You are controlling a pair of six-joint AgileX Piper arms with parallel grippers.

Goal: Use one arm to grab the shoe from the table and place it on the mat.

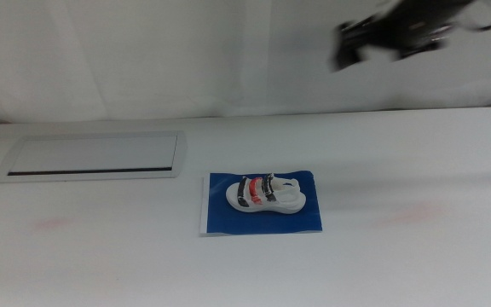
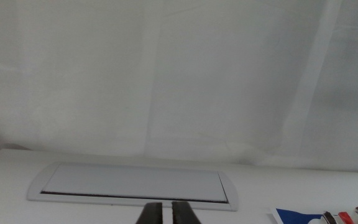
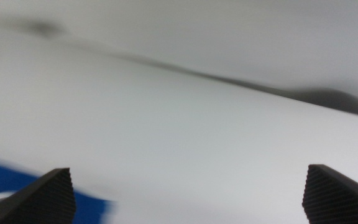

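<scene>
The small white sandal [image 1: 265, 194] with red and black straps lies on its sole on the dark blue mat [image 1: 309, 217], near the middle of the white table [image 1: 399, 153]. The right arm is raised high at the far right, blurred. Its gripper [image 1: 348, 43] is well above and to the right of the shoe. In the right wrist view the right gripper [image 3: 188, 193] has its jaws wide apart and empty, with a corner of the mat [image 3: 5, 177] below. The left gripper [image 2: 167, 214] is just inside the lower left edge of the middle view, jaws together; its wrist view shows the mat's edge [image 2: 291, 216] and the shoe's straps [image 2: 347, 217].
A long pale grey framed panel [image 1: 92, 158] lies flat at the back left of the table; it also shows in the left wrist view [image 2: 132, 185]. A white curtain hangs behind the table. Faint pink smudges mark the tabletop.
</scene>
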